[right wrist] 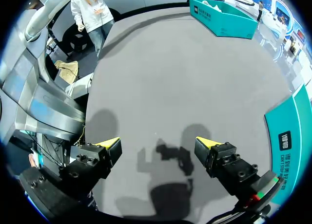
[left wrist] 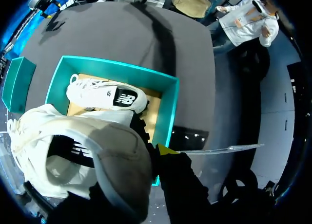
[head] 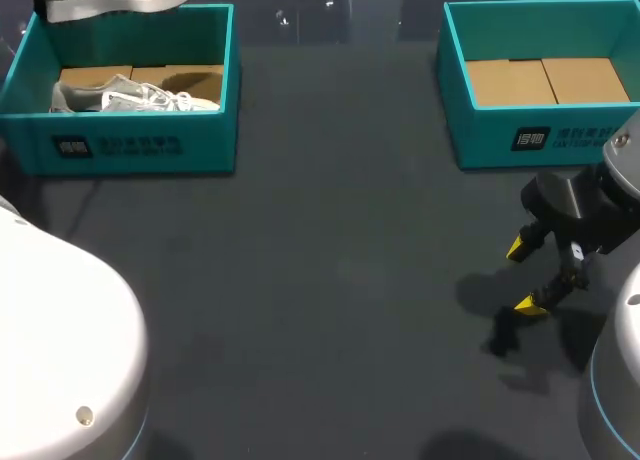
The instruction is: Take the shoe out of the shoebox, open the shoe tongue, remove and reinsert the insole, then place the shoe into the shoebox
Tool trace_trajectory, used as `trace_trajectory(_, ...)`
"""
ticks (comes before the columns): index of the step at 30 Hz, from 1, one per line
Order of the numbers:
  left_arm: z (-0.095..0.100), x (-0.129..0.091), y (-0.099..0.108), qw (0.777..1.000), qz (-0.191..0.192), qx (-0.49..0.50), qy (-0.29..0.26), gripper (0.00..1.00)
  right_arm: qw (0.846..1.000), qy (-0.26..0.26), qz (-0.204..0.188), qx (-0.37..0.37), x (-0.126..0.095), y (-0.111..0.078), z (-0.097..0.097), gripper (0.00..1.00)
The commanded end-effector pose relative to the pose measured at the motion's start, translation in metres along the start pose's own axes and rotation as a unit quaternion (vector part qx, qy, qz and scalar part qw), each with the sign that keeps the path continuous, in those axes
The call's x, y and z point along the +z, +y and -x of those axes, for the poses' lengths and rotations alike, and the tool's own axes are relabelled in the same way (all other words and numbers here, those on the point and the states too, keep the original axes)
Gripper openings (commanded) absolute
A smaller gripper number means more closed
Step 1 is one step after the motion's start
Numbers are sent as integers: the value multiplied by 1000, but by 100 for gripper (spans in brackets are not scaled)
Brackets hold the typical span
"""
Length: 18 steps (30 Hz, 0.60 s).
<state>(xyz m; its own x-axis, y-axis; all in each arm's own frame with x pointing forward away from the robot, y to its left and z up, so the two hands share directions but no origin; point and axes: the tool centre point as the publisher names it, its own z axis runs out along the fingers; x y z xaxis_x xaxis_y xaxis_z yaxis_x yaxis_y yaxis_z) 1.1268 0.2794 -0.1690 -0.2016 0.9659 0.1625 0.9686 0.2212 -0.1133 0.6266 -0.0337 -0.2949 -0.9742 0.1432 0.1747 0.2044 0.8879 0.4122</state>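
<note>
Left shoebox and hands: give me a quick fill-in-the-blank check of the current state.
The left hand holds a white shoe ____ the left shoebox.
Inside that box lies ____ other shoe.
The empty shoebox stands on the robot's ____ side.
The right hand hangs over the table with its fingers ____.
Missing words: above; one; right; open.

Teal box, tan inside; held shoe white with black side mark; dark grey bench ahead of yellow-tipped right hand.
</note>
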Motion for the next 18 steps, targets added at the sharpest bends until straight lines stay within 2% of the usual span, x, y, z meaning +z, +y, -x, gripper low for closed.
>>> trace_trajectory(1,-2,-4,10,993,-23,114,4,0,1000,-2,-1,0,1,0,-1,100)
trace_trajectory(5,-2,-4,10,993,-23,114,4,0,1000,-2,-1,0,1,0,-1,100)
trace_trajectory(10,1,4,22,992,6,125,21,0,1000,-2,-1,0,1,0,-1,100)
trace_trajectory(13,2,13,32,993,26,110,31,0,1000,-2,-1,0,1,0,-1,100)
trace_trajectory(18,5,35,45,994,27,97,43,0,1000,-2,-1,0,1,0,-1,100)
